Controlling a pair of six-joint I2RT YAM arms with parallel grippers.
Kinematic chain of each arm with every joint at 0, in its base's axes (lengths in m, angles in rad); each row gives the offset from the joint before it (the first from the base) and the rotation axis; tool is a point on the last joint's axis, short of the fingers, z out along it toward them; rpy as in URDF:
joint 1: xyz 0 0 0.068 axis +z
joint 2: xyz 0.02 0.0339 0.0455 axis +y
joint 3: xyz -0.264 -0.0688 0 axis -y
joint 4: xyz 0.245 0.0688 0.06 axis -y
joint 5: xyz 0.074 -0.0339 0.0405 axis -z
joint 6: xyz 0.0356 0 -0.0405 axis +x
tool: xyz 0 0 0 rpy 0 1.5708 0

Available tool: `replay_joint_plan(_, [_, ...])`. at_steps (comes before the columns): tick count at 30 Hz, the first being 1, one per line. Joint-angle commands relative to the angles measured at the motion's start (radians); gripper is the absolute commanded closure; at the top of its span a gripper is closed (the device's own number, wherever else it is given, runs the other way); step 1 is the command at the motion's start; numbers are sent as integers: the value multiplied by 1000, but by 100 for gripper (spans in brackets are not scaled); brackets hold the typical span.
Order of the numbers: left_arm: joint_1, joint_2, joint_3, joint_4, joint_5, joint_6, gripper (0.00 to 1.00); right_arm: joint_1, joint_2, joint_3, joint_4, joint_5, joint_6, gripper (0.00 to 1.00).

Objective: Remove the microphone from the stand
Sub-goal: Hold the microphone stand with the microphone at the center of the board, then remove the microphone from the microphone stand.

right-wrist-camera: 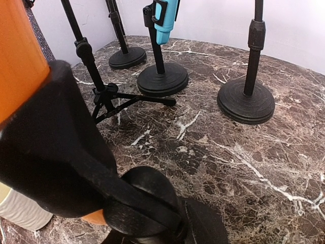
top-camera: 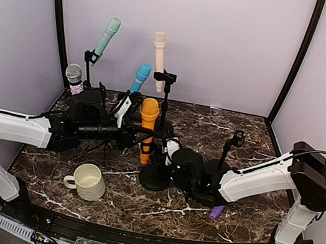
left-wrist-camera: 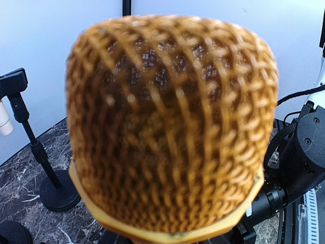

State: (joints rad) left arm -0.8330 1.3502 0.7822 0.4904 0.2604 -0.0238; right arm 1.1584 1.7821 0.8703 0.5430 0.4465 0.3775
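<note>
The orange microphone stands upright in the clip of a black round-based stand at the table's middle. My left gripper reaches in from the left and is shut on the microphone's body; in the left wrist view the orange mesh head fills the frame and hides the fingers. My right gripper comes from the right and is shut on the stand just below the clip. The right wrist view has the black clip and a strip of the orange body close up, with its own fingers hidden.
Behind stand a teal microphone, a cream one, a blue one and a silver-headed one on stands. A bare stand is at right. A cream mug and a purple object lie near the front.
</note>
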Motion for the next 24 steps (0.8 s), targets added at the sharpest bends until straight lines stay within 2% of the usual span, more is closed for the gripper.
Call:
replay_joint_plan(1, [-15, -79, 52, 5, 24, -11, 100, 1, 31, 33, -90, 65, 38, 100])
replay_joint_plan(12, [-6, -140, 62, 3, 18, -28, 100, 4, 36, 46, -182, 103, 87, 100])
replay_joint_plan(24, [77, -101, 123, -11, 181, -138, 100, 27, 30, 55, -229, 152, 68, 100])
